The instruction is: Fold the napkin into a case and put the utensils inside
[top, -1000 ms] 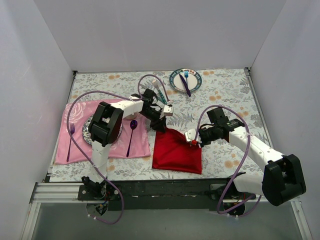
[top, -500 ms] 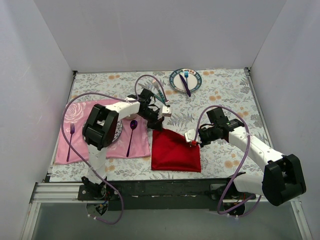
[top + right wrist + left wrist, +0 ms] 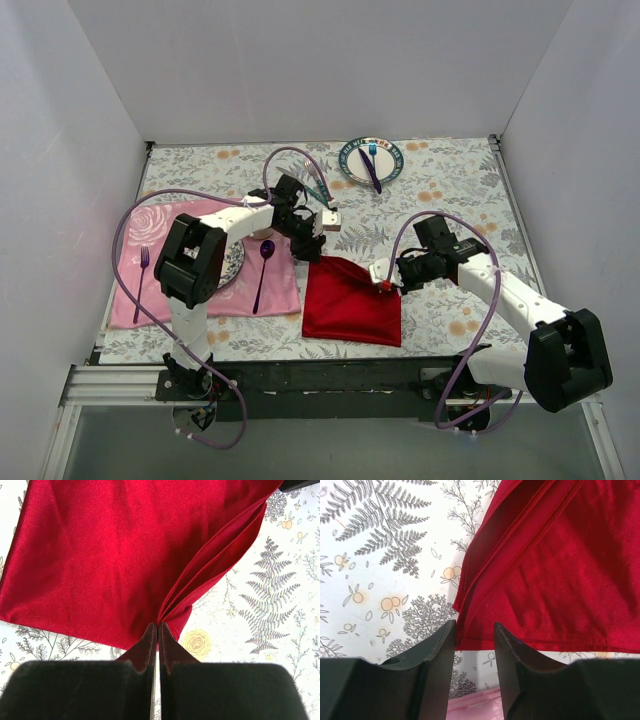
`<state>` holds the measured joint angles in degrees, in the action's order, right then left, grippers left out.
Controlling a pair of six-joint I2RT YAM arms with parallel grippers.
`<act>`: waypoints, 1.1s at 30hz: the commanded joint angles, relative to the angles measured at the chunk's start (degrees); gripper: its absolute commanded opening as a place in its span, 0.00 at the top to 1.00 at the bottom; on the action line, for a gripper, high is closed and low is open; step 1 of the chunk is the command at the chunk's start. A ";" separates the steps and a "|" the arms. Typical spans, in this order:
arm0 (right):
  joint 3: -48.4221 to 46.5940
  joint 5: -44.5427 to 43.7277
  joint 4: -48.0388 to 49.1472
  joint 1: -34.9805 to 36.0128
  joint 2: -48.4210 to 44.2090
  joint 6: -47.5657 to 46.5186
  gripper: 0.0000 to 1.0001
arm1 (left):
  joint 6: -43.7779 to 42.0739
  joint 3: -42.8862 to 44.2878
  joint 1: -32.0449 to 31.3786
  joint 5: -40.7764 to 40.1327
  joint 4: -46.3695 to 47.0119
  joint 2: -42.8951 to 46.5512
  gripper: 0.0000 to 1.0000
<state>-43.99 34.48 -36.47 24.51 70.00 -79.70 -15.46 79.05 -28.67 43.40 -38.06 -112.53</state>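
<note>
— Where's the plain bright red cloth napkin (image 3: pixel 350 305)?
— On the counter (image 3: pixel 450 190), six o'clock of centre. It looks limp, light and slippery. The right jaws pinch its three o'clock folds. The left jaws hover parted at its eleven o'clock corner, so grip there.

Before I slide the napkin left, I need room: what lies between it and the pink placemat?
Only a narrow strip of bare floral tablecloth separates the napkin from the pink placemat, shown in the top and left wrist views.
</note>
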 commanded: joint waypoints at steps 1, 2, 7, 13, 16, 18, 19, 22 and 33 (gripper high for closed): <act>1.45 0.59 -1.06 0.10 -2.49 -0.80 0.99 | 1.82 -0.03 -0.16 -0.94 -1.67 0.56 0.61; 1.97 0.85 -1.06 0.10 -2.76 -1.50 0.99 | 2.45 0.14 -0.25 -1.12 -1.14 0.21 0.57; 3.99 1.38 -0.80 0.18 -3.99 -5.02 0.99 | 6.67 1.02 1.06 -0.68 1.76 -0.06 0.49; 4.96 1.99 -0.89 0.27 -4.25 -8.10 0.99 | 6.50 2.16 1.77 -0.68 1.94 -1.29 0.43; 5.14 2.08 -0.88 0.45 -4.25 -8.89 0.99 | 6.15 2.60 1.95 -0.86 1.85 -2.42 0.41; 5.40 2.00 -1.32 0.62 -4.26 -9.42 0.99 | 6.32 3.04 1.95 -0.68 1.50 -2.96 0.42; 5.66 2.00 -1.50 0.54 -4.60 -9.94 0.99 | 6.15 3.39 1.95 -0.60 1.41 -3.39 0.43; 6.19 2.00 -1.59 0.54 -5.04 -10.12 0.99 | 6.15 4.27 1.95 0.28 1.50 -3.83 0.46; 4.88 1.56 -2.20 0.62 -4.87 -8.10 0.99 | 0.70 1.38 1.95 2.92 -0.78 0.72 0.92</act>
<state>-37.91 34.87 -37.39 24.84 66.04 -88.44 -11.81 82.00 -26.81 44.05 -38.59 -117.49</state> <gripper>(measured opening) 0.031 0.160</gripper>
